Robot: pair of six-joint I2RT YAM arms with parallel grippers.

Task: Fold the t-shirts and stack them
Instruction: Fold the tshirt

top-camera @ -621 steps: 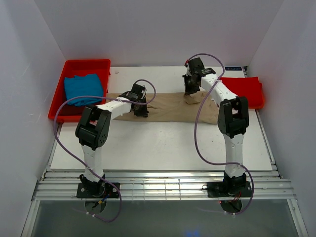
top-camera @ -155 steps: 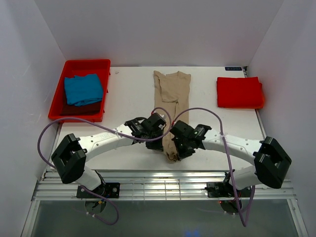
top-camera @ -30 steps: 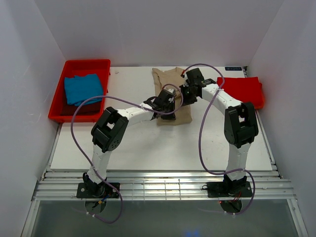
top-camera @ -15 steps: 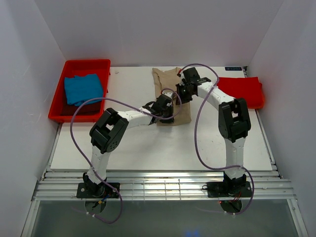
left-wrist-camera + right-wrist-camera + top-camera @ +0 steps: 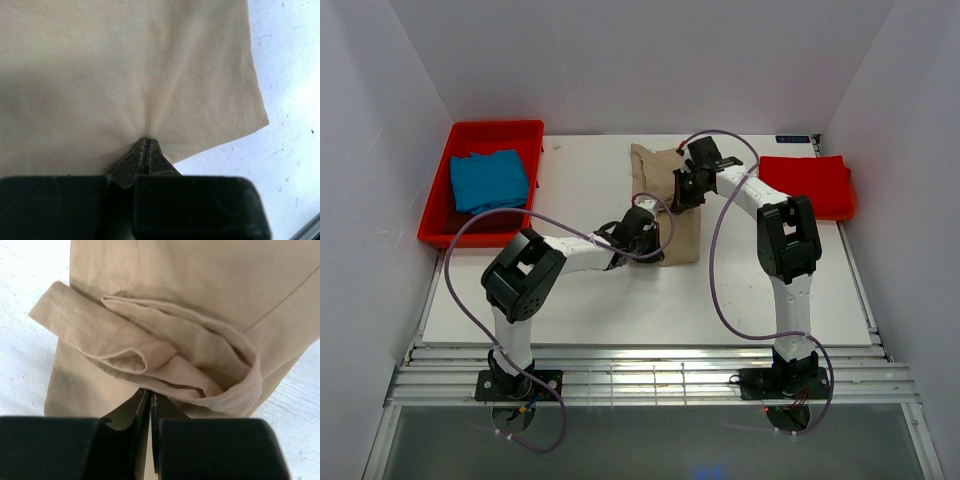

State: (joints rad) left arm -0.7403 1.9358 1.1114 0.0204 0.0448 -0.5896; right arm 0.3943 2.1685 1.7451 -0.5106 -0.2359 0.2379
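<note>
Lying as a narrow folded strip on the middle of the table [image 5: 570, 290], the tan t-shirt [image 5: 650, 170] is pinched twice: the left gripper [image 5: 148, 142] is clamped on its near part, the right gripper [image 5: 150, 392] on bunched hem folds farther back. The left arm bends low and reaches rightward, the right arm stands tall, forearm angled back-left; the red t-shirt [image 5: 807, 185] lies folded at the right edge, the blue t-shirt [image 5: 488, 180] in the red tray [image 5: 495, 128]

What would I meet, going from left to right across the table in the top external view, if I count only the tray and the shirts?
red tray, with the blue t-shirt lying inside it → tan t-shirt → red t-shirt
</note>
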